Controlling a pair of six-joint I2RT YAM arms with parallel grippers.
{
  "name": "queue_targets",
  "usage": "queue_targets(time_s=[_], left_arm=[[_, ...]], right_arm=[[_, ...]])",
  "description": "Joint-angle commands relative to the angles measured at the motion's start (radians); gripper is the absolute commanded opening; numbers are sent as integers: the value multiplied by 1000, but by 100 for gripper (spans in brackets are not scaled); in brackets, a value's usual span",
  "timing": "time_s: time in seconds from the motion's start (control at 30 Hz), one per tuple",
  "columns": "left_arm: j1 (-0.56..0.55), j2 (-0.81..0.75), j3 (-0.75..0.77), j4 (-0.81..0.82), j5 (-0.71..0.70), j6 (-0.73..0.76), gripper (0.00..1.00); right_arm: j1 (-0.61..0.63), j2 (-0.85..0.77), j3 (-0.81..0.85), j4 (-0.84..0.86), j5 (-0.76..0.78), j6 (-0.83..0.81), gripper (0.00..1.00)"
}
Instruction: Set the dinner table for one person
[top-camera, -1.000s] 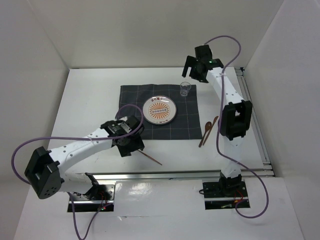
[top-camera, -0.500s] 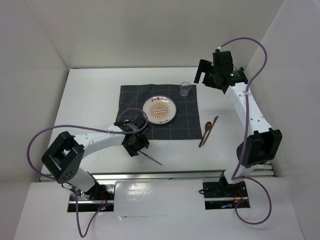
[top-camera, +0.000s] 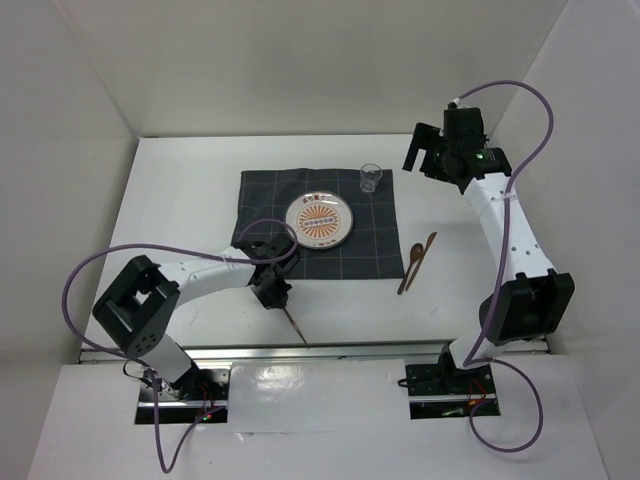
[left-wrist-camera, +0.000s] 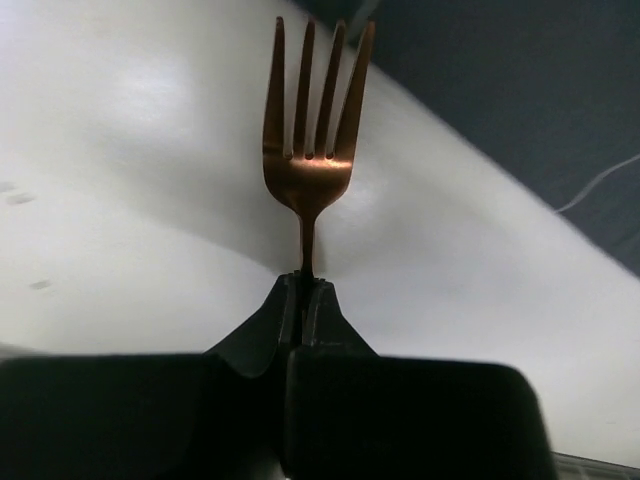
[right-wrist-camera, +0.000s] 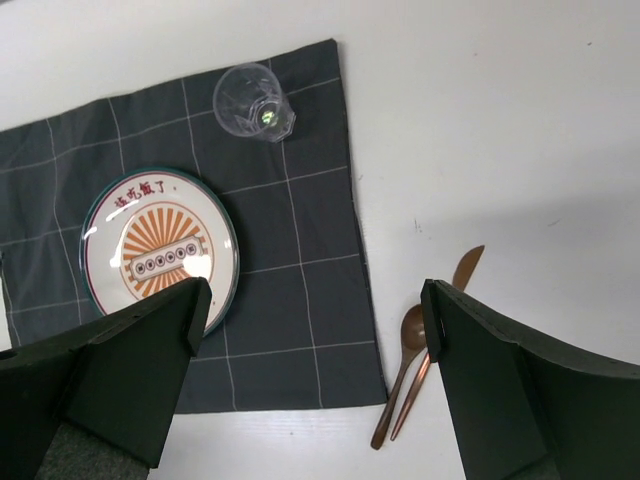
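One fork (left-wrist-camera: 310, 130) is clamped at its neck in the left pincer (left-wrist-camera: 303, 290), over the worktop (top-camera: 180, 220) just near of the near-left corner of the cloth (top-camera: 370, 250), long axis near-to-far; the plate (top-camera: 320, 220) lies far-right. The right pincer (right-wrist-camera: 315, 310) is held wide, well apart.

A robot lab is shown, not a home. The dinner table (top-camera: 180, 200) is closed in by plain white walls (top-camera: 300, 70). Silver rails (top-camera: 360, 351) are fixed along its edges. A left arm (top-camera: 200, 275) and a right arm (top-camera: 505, 215) are bolted there, and purple cables (top-camera: 75, 285) are hung from them.
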Motion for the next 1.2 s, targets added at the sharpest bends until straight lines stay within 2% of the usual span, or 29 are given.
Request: queue_targets(time_s=[0.0, 0.07, 0.1, 0.13, 0.17, 0.23, 0.33, 0.4, 0.53, 0.7, 0.8, 0.9, 1.03, 1.17], left_arm=[[8, -113, 55, -190, -47, 92, 0], [8, -130, 113, -271, -81, 171, 0], [8, -140, 150, -366, -102, 210, 0], [17, -140, 190, -398, -146, 320, 0], [26, -140, 276, -437, -162, 369, 0], [80, -71, 374, -527, -177, 527, 0], [117, 30, 592, -625, -276, 630, 0], [141, 78, 713, -617, -305, 676, 0], [242, 251, 873, -540, -234, 831, 0], [275, 585, 1155, -601, -317, 926, 0], [287, 684, 1243, -600, -297, 945, 0], [307, 705, 1252, -551, -274, 945, 0], [335, 725, 1232, -505, -246, 945, 0], [373, 751, 1257, -470, -125, 963, 0]], right_arm=[[-27, -60, -24, 28, -16, -16, 100], [-27, -60, -35, 40, -30, -16, 100], [-27, -60, -35, 40, -30, -16, 100], [-27, -60, -35, 40, -42, -25, 100], [-27, -60, -46, 40, -54, -25, 100], [-27, -60, -66, 40, -63, -25, 100], [-36, -60, -112, 7, -97, -25, 100], [-36, -69, -159, -16, -97, -1, 100], [-36, -117, -286, -36, -106, 65, 100], [-46, -205, -473, -49, -106, 193, 98], [-46, -296, -617, 17, -141, 225, 85], [-46, -363, -728, 71, -181, 247, 74], [-46, -351, -774, 80, -200, 257, 71], [-36, -313, -813, 91, -189, 257, 68]])
